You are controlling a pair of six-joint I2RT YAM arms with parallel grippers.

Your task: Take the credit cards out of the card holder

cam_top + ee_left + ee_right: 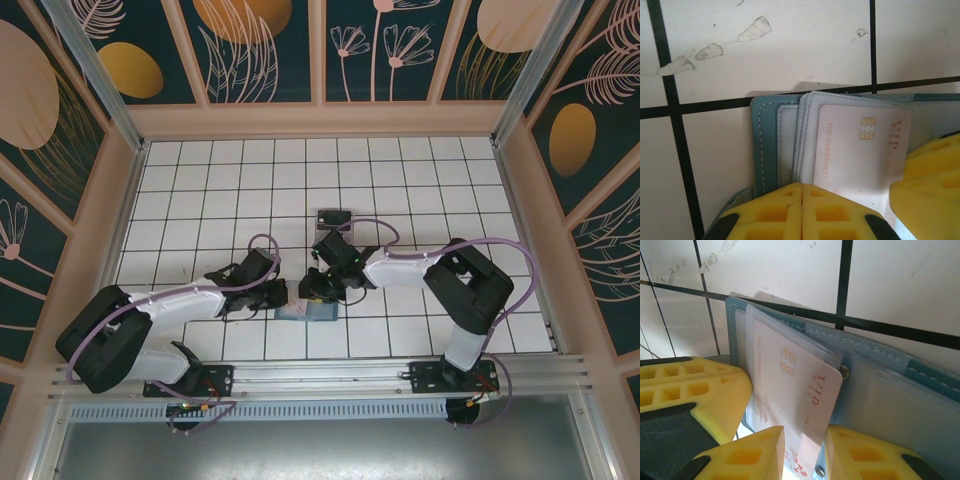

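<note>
The teal-blue card holder (pixel 305 313) lies open on the white tiles near the front, between both arms. In the left wrist view its stitched cover (pixel 767 145) and clear sleeves show, with a pale pinkish-white credit card (pixel 860 150) marked VIP in them. My left gripper (pixel 801 187) is shut, its tips pressed together on the holder's near edge. My right gripper (pixel 805 437) is part open around the pale credit card (pixel 790 385), which stands tilted and partly out of its sleeve. The holder's right half (pixel 890 390) lies flat beside it.
A small dark rectangular thing (pixel 333 217) lies on the tiles just behind the right gripper (pixel 318 290). The left gripper (pixel 280 293) is close beside the right one, its yellow finger (pixel 690 390) in the right wrist view. Dark teal walls (pixel 125 200) with plant patterns ring the tiled floor.
</note>
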